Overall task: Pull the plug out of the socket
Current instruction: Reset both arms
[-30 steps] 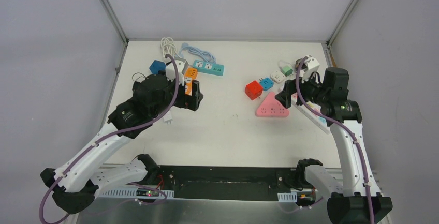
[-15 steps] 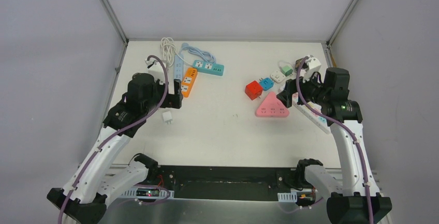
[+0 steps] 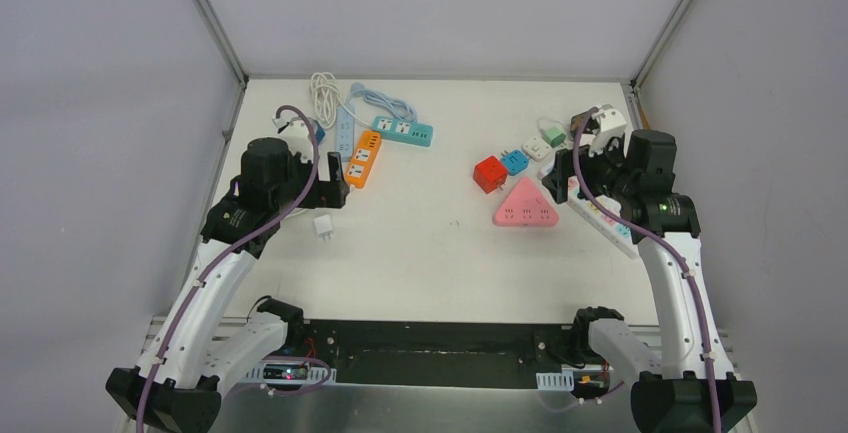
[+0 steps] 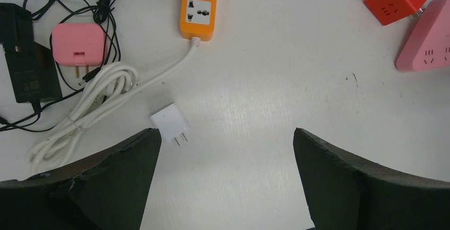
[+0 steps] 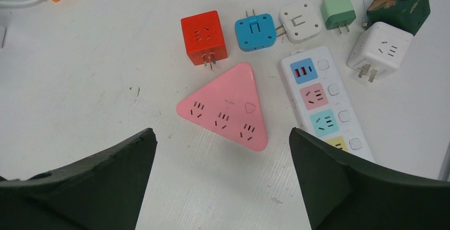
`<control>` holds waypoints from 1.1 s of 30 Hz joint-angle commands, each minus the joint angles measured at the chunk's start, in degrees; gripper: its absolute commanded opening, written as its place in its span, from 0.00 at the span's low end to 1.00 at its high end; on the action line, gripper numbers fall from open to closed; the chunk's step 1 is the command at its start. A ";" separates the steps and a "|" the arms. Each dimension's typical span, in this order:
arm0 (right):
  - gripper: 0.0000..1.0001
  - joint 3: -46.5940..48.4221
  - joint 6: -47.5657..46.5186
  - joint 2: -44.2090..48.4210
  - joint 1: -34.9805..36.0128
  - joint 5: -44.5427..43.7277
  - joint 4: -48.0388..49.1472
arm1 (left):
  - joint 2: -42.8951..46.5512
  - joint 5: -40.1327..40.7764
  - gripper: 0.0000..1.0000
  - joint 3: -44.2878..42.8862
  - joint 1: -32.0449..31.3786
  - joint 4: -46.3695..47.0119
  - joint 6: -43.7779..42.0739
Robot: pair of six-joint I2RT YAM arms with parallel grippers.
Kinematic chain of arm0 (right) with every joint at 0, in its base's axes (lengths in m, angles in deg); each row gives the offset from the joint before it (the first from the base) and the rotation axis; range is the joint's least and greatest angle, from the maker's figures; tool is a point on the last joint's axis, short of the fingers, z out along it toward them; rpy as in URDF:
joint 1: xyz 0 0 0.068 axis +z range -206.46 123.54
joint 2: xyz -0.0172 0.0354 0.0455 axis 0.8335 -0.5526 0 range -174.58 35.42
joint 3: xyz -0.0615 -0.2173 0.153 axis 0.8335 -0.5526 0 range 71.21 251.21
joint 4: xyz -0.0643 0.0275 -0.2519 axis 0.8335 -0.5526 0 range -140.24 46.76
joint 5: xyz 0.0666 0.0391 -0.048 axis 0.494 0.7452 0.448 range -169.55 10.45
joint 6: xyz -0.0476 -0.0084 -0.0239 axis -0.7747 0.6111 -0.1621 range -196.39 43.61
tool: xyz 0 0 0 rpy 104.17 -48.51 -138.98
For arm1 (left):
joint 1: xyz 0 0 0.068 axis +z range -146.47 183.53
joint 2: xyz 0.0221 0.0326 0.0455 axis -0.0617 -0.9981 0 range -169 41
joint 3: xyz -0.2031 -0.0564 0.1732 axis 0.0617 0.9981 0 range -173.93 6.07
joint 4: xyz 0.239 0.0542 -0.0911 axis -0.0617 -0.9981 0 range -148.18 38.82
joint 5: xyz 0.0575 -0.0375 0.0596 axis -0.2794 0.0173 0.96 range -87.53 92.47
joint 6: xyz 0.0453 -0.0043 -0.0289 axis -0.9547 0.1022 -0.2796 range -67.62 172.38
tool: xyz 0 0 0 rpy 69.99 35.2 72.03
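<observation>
Left claw (image 4: pixel 225 135) (agape) downward, near white plug (image 4: pixel 169 123)

Red cube adapter (image 5: pixel 204 37) near pink triangular socket (image 5: pixel 229 108); black charger (image 4: pixel 26 65) beside pink adapter (image 4: pixel 78 44).

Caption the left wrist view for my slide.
Open left gripper hovers over a loose white plug near the orange power strip.

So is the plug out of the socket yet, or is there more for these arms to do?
Looks done: the small white two-pin plug lies loose on the white table, apart from the orange power strip, whose visible sockets are empty. In hand: nothing; the left gripper and right gripper are open and empty. Remaining: seemingly nothing, as no socket in the wrist views holds a plug.
</observation>
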 commanded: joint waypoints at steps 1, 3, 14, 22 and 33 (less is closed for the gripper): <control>1.00 1.34 1.74 0.23 -0.38 -2.04 2.94 | 0.43 -2.30 0.99 0.35 0.19 1.55 -1.03; 1.00 1.25 2.16 0.21 -0.36 -2.46 3.21 | 0.52 -2.53 0.99 0.40 0.19 1.55 -1.06; 1.00 0.98 3.69 0.34 -0.43 -5.10 4.74 | 0.65 -3.33 0.99 0.57 0.19 1.54 -1.42; 1.00 0.99 3.91 0.24 -0.44 -5.51 4.87 | 0.90 -3.39 0.99 0.53 0.19 1.50 -1.54; 1.00 1.07 4.04 0.21 -0.45 -5.96 4.89 | 0.94 -3.33 0.99 0.64 0.19 1.53 -1.67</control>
